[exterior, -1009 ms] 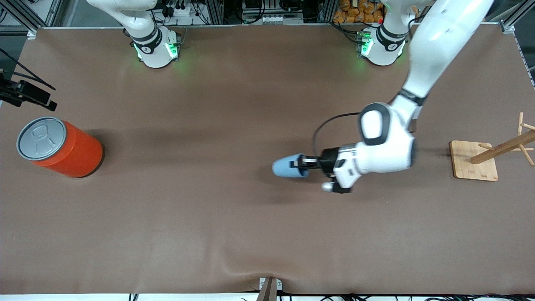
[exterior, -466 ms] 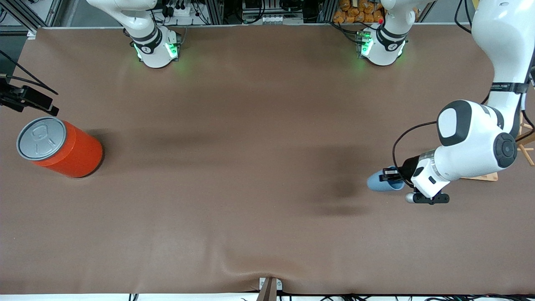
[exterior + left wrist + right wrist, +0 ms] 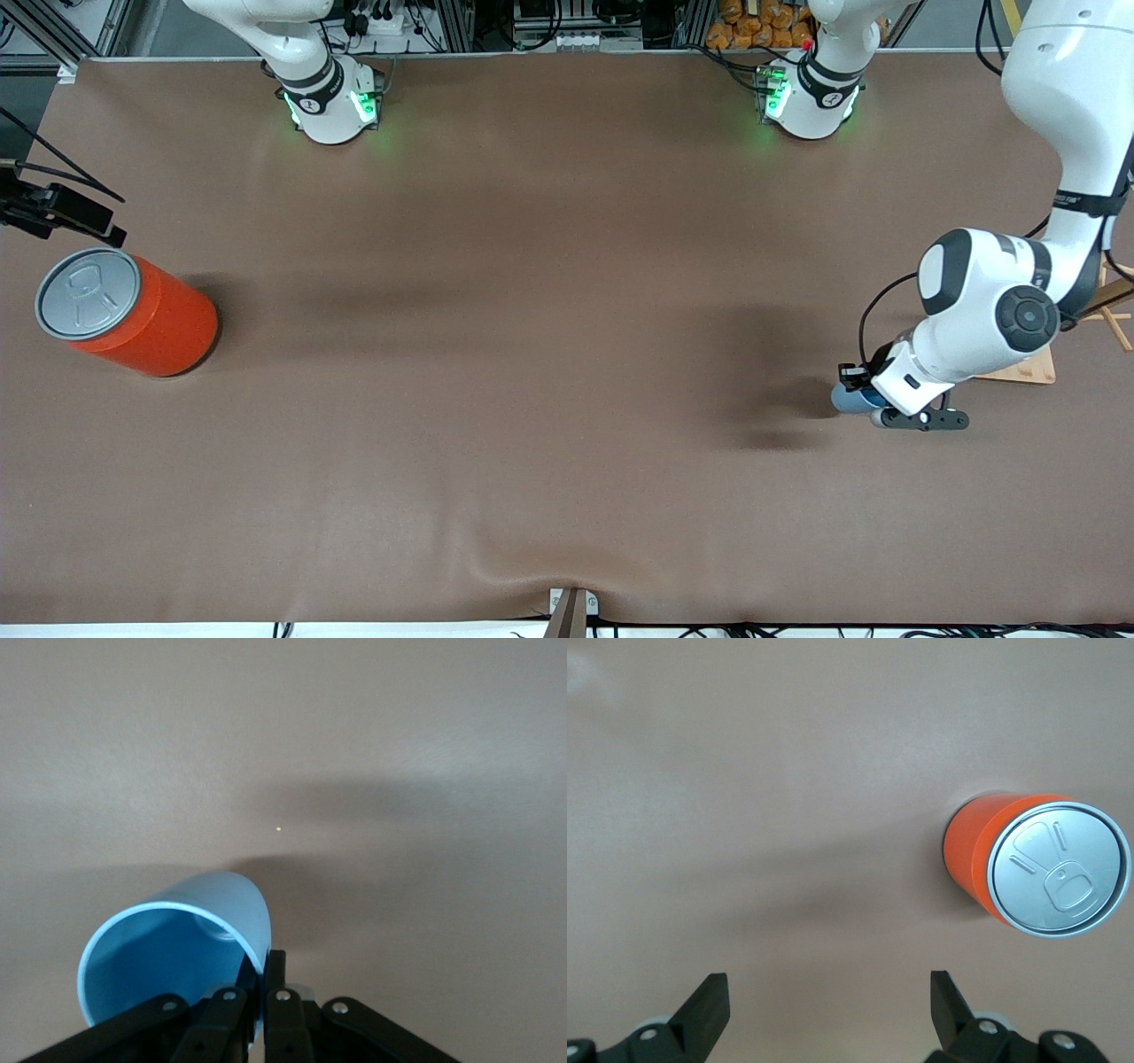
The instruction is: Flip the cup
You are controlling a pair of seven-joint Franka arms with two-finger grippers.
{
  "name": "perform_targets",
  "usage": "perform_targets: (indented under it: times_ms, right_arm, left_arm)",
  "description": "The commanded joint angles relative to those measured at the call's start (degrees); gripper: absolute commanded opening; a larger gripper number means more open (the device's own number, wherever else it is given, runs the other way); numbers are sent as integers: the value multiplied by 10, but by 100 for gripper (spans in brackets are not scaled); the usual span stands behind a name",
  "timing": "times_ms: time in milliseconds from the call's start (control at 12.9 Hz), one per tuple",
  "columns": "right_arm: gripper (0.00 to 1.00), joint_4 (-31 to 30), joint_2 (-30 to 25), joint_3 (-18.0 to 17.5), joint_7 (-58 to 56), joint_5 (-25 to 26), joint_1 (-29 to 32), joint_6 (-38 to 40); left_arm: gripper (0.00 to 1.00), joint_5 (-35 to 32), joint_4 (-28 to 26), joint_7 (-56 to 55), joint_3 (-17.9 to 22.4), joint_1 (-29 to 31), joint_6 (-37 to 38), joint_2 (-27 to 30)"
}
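The small light-blue cup (image 3: 849,400) is held tilted, low over the table at the left arm's end, beside the wooden rack. My left gripper (image 3: 854,379) is shut on the cup's rim. In the left wrist view the cup (image 3: 173,948) shows its open mouth and blue inside, and my left gripper (image 3: 264,973) pinches its wall, one finger inside and one outside. My right gripper (image 3: 66,211) waits at the right arm's end of the table above the orange can, and in the right wrist view it (image 3: 830,1001) is open and empty.
A large orange can with a grey lid (image 3: 133,315) stands at the right arm's end; it also shows in the right wrist view (image 3: 1036,868). A wooden peg rack (image 3: 1032,370) stands at the left arm's end, partly covered by the left arm.
My left gripper carried the cup from the middle of the table toward the left arm's end and lowered it beside the wooden rack. The right arm has barely moved.
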State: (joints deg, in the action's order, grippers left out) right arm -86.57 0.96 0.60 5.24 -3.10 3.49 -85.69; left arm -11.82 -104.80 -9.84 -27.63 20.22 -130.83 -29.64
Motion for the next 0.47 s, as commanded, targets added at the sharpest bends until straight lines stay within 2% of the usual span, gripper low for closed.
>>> perform_targets:
  times_ms: [0, 78, 233, 388]
  right_arm:
    - [100, 3, 2, -3, 6, 3, 0, -2]
    - [100, 3, 2, -3, 6, 3, 0, -2]
    - [100, 3, 2, -3, 6, 6, 0, -2]
    - [100, 3, 2, -3, 6, 6, -2, -2]
  left_arm:
    - [45, -35, -22, -29, -6, 1, -16, 13]
    - [99, -35, -19, -29, -6, 3, -15, 13]
    - [100, -36, 7, -24, -7, 5, 20, 32]
    - [100, -36, 84, 2, -12, 5, 92, 44]
